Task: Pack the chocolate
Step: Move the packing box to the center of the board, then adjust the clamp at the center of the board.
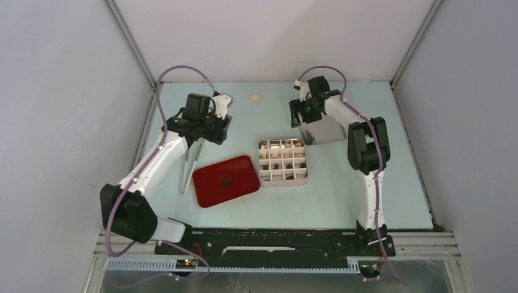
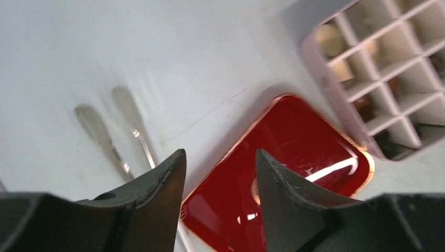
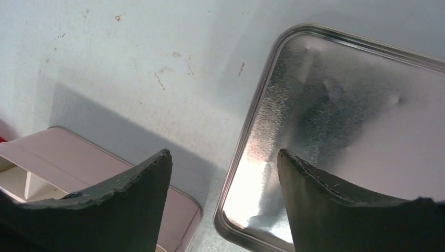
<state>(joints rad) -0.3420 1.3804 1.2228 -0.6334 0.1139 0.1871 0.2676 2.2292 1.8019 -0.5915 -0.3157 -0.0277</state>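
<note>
We see the left gripper (image 2: 220, 157) parted, empty, beyond the red lid (image 2: 294, 142). The right gripper (image 3: 223, 155) gapes, empty, above the tin (image 3: 341, 121). Chocolate (image 1: 282, 160) fills the box (image 1: 283, 184), with a stray piece (image 1: 256, 97) at its eleven o'clock.

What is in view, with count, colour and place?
table: one, pale blue.
divided box: one, pinkish, centre.
chocolates: several, brown and cream, in the box's compartments.
loose round piece: one, cream, far side.
red tray: one, red, left of the box.
metal tongs: one pair, silver, left of the tray.
shallow metal tin: one, silver, beyond the box's right corner.
left end effector: one, black, open, beyond the tray.
right end effector: one, black, open above the tin.
</note>
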